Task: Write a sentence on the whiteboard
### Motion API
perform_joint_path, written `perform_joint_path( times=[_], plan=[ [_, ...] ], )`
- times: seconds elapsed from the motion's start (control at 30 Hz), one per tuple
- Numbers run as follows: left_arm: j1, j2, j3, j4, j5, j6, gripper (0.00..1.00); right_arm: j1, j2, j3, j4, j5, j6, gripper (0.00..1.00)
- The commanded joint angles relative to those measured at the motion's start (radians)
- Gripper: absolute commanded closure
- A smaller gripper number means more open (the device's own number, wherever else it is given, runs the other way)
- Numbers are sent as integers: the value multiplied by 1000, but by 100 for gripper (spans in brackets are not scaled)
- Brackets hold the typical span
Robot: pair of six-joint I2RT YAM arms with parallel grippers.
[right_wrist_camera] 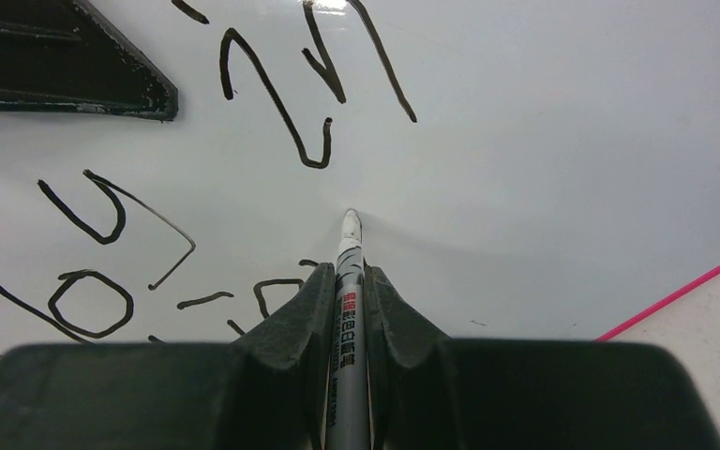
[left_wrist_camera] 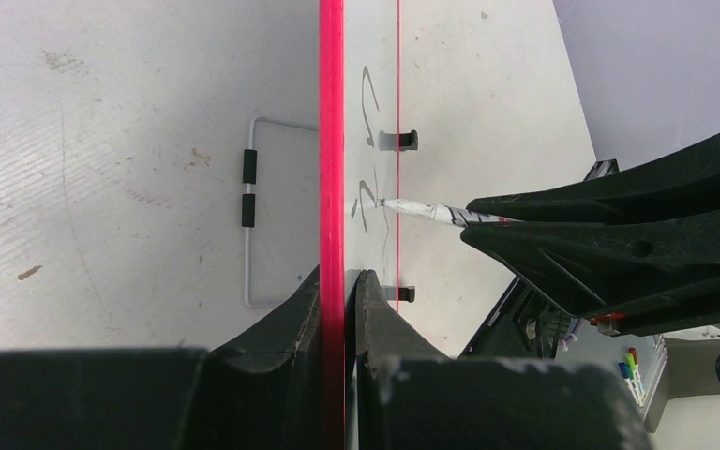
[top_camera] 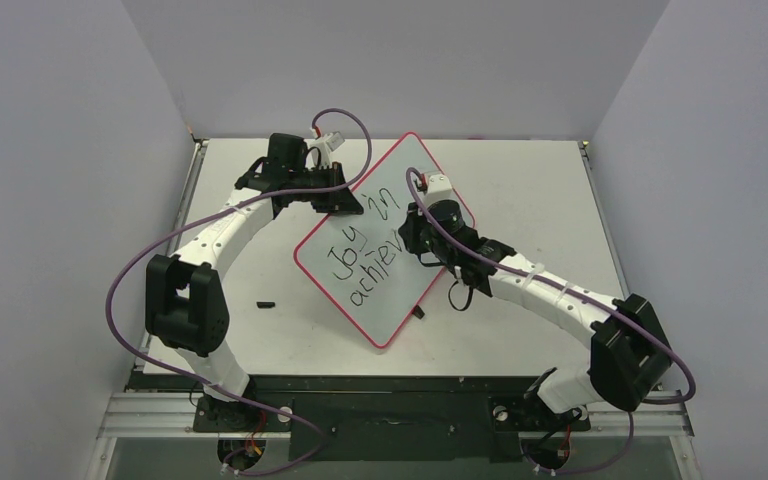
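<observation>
Clamps the left jaws tight on the red rim of the whiteboard (top_camera: 385, 318), turned cornerwise mid-desk (top_camera: 540, 190), nearer the far edge. Shows the sentence (top_camera: 360, 262) in black: "Joy in" above "achiev", the rest not yet written. Pinches a marker (right_wrist_camera: 349, 281) in the clenched right jaws, tip touching the board's face.

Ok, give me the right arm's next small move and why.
Probably draw the marker tip across the whiteboard for the next stroke. The right gripper is shut on the marker, tip at bare surface near "in"; the sentence's second line shows only "achiev" so far, and the left gripper is clamped on the board's edge.
</observation>
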Motion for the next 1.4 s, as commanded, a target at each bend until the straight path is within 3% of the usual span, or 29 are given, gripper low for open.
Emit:
perform_joint_path(
  times=[0.0,0.63,1.37],
  plan=[
    [-15,-23,-8,31,-147,162,100,-2,-49,19,-10,-8,-1,100],
    [-42,2,-10,38,-132,155,100,-84,-242,-164,8,-24,-4,100],
    [-57,14,-3,26,-137,168,100,-89,-193,-187,116,-197,12,100]
  ],
)
